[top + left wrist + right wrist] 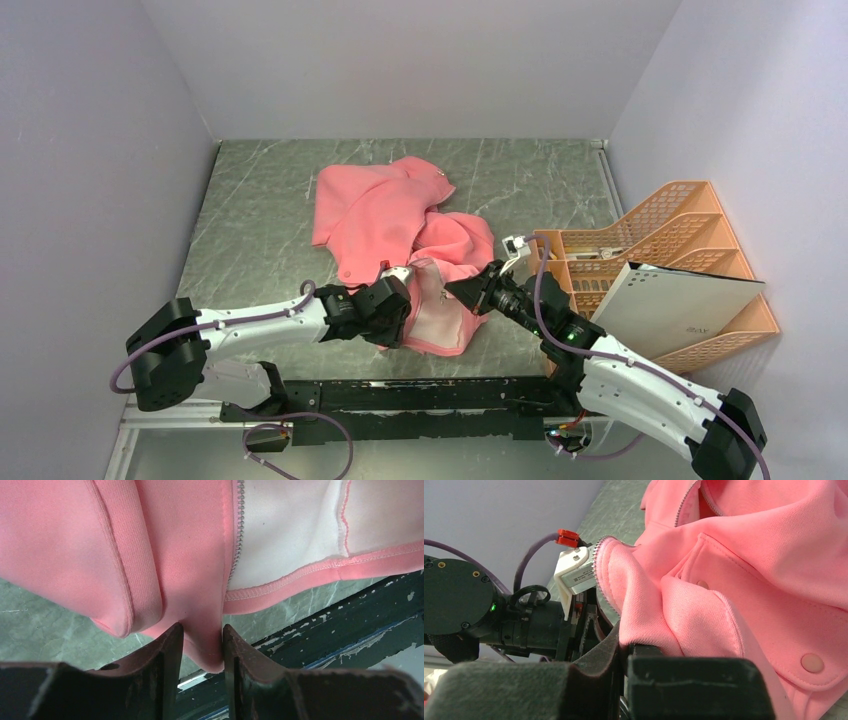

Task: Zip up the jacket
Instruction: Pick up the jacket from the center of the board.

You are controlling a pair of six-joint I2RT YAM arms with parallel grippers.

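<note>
The salmon-pink jacket (380, 215) lies crumpled on the marble table, its pale lining turned up at the near hem. My left gripper (408, 300) is at that near hem. In the left wrist view the gripper (202, 640) is partly open around a fold of pink fabric beside the zipper teeth (239, 530). My right gripper (455, 290) meets the hem from the right. In the right wrist view this gripper (624, 642) is shut on the jacket edge (704, 595), just below a curled run of zipper teeth (600, 575). The metal pull is visible in the top external view.
An orange file rack (680, 230) holding a white folder (670, 305) stands at the right, close behind my right arm. A black rail (420, 395) runs along the near table edge. The left wrist housing (459, 605) sits close to my right gripper. Grey walls enclose the table.
</note>
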